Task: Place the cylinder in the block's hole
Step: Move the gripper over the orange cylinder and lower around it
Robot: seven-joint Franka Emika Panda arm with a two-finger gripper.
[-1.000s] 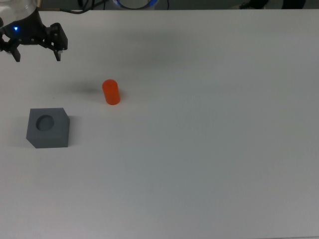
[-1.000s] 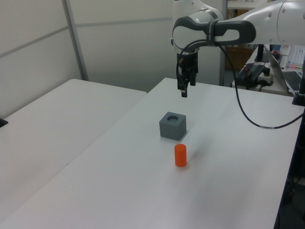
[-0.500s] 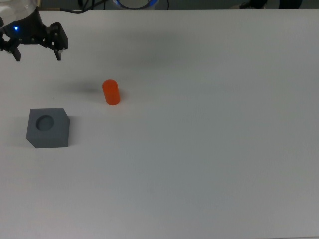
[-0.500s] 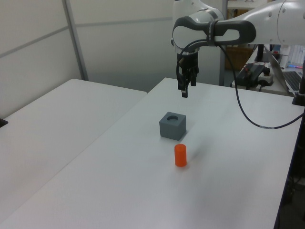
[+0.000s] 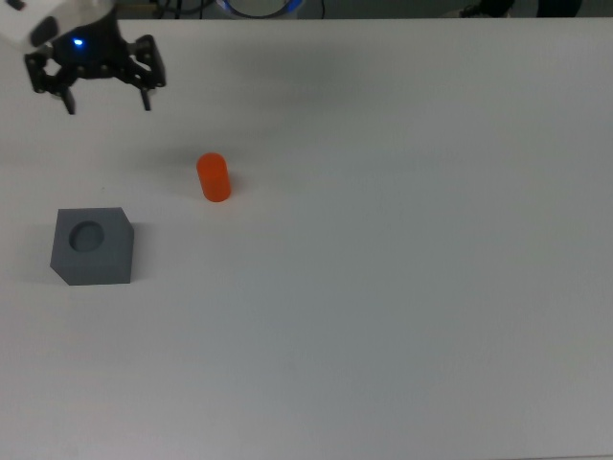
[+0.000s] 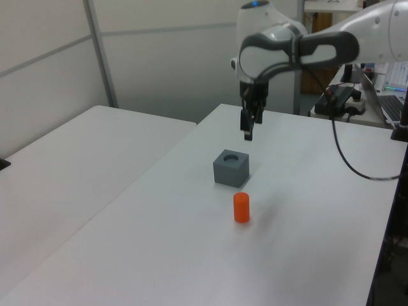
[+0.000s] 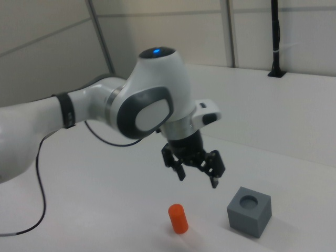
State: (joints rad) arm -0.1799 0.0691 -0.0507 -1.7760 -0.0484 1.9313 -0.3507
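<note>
While scanning top view from left edge: gripper (image 5: 106, 94) at upper left of frame, above table (image 5: 402, 287), fingers spread apart, nothing between them. No contact w/ any obj.

Lower left of frame, top view: block (image 5: 91, 246), dark grey, resting flat on table, round hole (image 5: 88, 235) facing up and unobstructed. Hole empty.

Right of block, slightly higher in frame: cylinder (image 5: 214, 177), orange, standing upright on table. Apart from block, not touching. Well apart from gripper also; gripper sits up and to top view's left of it.

Rest of top view, centre to right edge: bare white table only.

Left view, left to right: second white table (image 6: 70, 166) at frame left, then block (image 6: 231, 168) near centre, cylinder (image 6: 241, 208) just below it in frame and nearer the camera, gripper (image 6: 247, 131) hanging above and behind block, arm (image 6: 299, 48) reaching in from upper right.

Right view, left to right: arm (image 7: 105, 110) entering from left, gripper (image 7: 197, 173) at centre hanging clear of table w/ fingers spread, cylinder (image 7: 178, 218) below it at bottom centre, block (image 7: 250, 210) at lower right.

Task status, est.: nothing completed. Cylinder not grasped, not lifted, not inserted. Remaining, approx.: position over cylinder, descend, close on it, lift, carry over block, align w/ hole, lower in, release. Approach stage at most.
</note>
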